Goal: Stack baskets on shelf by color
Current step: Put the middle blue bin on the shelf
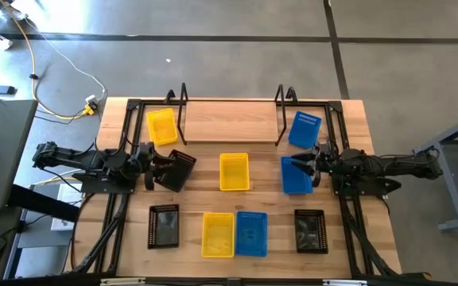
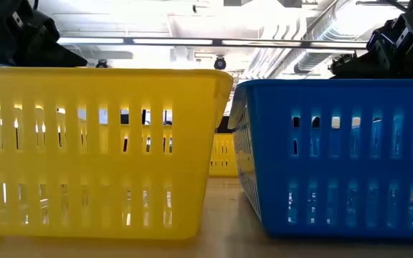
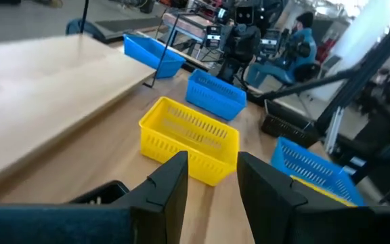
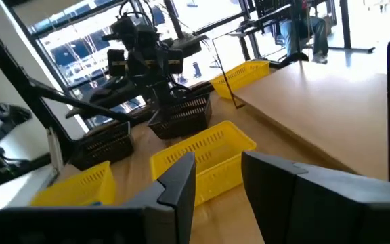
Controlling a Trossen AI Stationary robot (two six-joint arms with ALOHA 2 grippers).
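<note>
The shelf (image 1: 230, 121), a light plank between two black wire brackets, stands at the table's far edge and carries no basket. A yellow basket (image 1: 161, 125) lies left of it and a blue one (image 1: 304, 129) right of it. My left gripper (image 1: 156, 168) (image 3: 212, 166) is open beside a skewed black basket (image 1: 178, 169) (image 3: 100, 193). My right gripper (image 1: 307, 165) (image 4: 219, 166) is open over the right edge of a blue basket (image 1: 296, 175). A yellow basket (image 1: 234, 171) (image 3: 189, 139) (image 4: 205, 156) rests on its base between them. My left gripper stands at the black basket's left end (image 3: 110, 190), and nothing shows between its fingers; I cannot tell whether a finger touches the rim. My right gripper hides the blue basket's edge under it, so I cannot tell whether it touches.
Along the near edge lie a black basket (image 1: 164, 226), a yellow (image 1: 218, 234) (image 2: 92, 150) and a blue (image 1: 251, 233) (image 2: 343, 158) side by side, and another black one (image 1: 311, 230). Black frame rails run down both table sides. A seated person (image 3: 302, 44) shows beyond the table.
</note>
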